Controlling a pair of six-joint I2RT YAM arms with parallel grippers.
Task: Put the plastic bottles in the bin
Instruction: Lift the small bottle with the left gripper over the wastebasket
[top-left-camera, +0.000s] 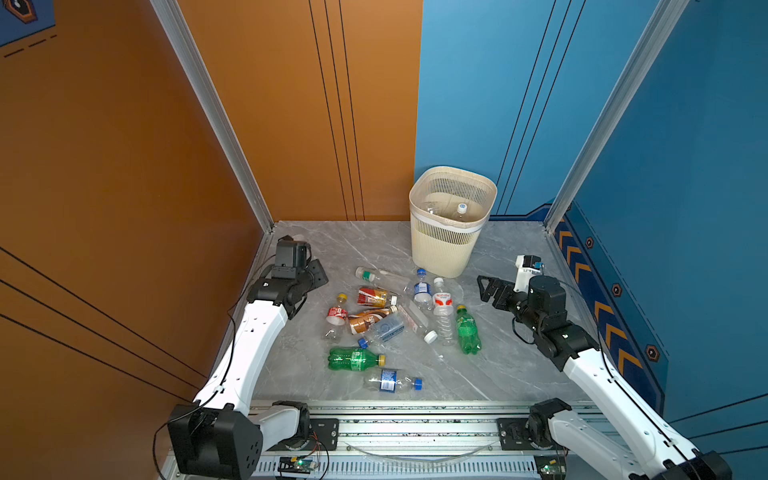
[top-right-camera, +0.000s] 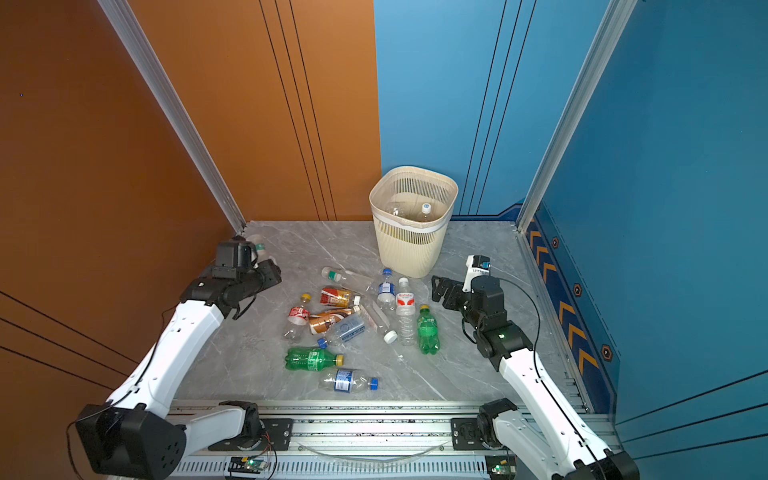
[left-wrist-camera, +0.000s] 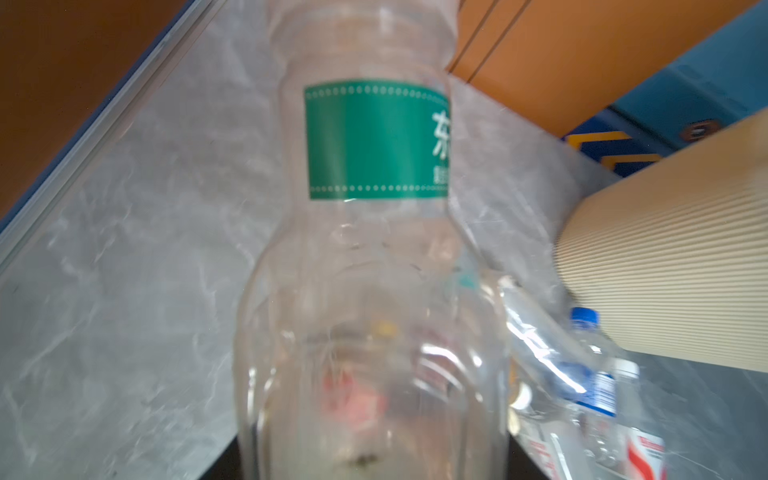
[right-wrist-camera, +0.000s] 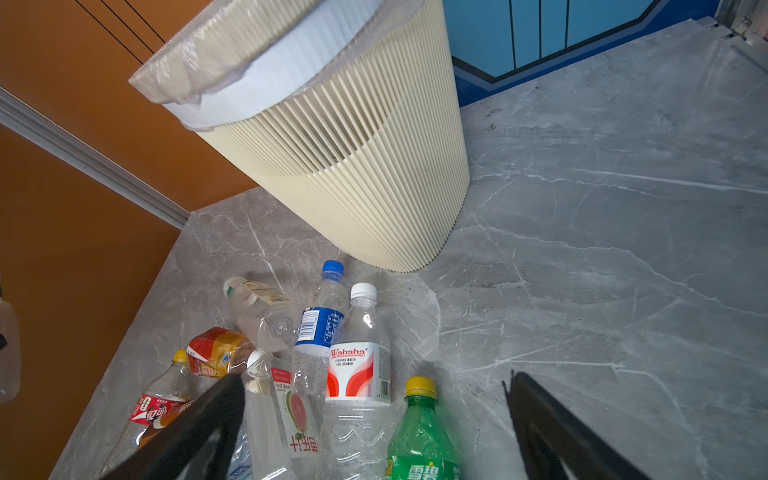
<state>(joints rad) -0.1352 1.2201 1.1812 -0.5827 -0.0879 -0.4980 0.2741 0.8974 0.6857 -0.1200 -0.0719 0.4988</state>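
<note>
Two plastic bottles (top-left-camera: 461, 211) lie in the bin (top-left-camera: 442, 249), roughly eleven are strewn on the table (top-left-camera: 519, 353) before it, while the left gripper (top-right-camera: 266, 266) clasps a green-labelled bottle (left-wrist-camera: 374, 141) off to the side and the right gripper (top-left-camera: 484, 289) hangs wide open, empty.

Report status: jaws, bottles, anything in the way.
Left gripper shut on green-label bottle; right gripper open, empty. Bin holds a white-capped bottle; about eleven loose bottles on table. Nothing seen blocking the bin.
</note>
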